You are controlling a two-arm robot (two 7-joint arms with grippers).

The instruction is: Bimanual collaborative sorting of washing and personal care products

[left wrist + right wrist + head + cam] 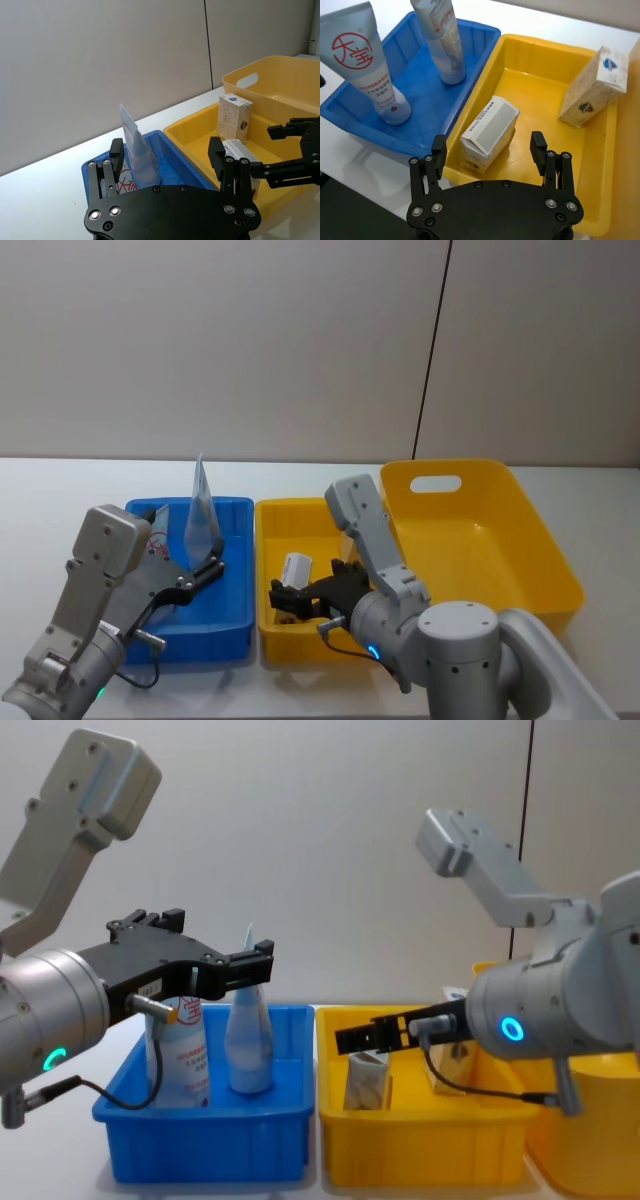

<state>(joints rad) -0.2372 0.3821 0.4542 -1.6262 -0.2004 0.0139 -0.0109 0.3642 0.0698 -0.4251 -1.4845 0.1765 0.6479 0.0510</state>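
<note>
R claw [488, 144] wide open, poised over the carton [492, 125] lying in the small yellow bin [547, 95], carton's long axis slanted across the gap. L claw [165, 147], open too, by 2 upright tubes [137, 150] in blue bin [172, 165].

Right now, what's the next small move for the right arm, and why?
Probably close the right gripper on the carton below it in the small yellow bin. It hangs open over the tilted carton, gripping nothing. The upright carton shares that bin, and the logo tube and plain tube stand in the blue bin by the open left gripper; sorting is still going on.
</note>
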